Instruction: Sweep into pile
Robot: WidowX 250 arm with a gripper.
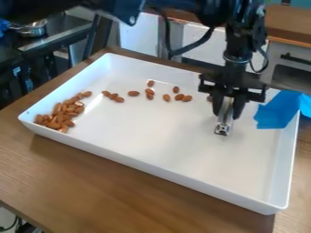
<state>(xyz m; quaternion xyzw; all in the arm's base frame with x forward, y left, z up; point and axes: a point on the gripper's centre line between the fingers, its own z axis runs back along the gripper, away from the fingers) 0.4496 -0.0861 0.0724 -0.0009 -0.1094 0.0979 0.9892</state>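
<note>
The black gripper (226, 109) hangs over the right part of the white tray (164, 154), shut on a narrow silver tool (224, 116) that points down toward the tray floor. A pile of brown almonds (59, 116) lies in the tray's left corner, with a few trailing toward the back. Several loose almonds (133, 93) are spread in a rough row along the back, left of the gripper. One almond beside the gripper's left finger is partly hidden.
Blue tape or cloth (279, 109) lies over the tray's right back corner. Raised walls surround the tray, which stands on a wooden table (109, 182). A stove with a metal pot (32, 29) is behind at the left, and pale cabinets are at the back.
</note>
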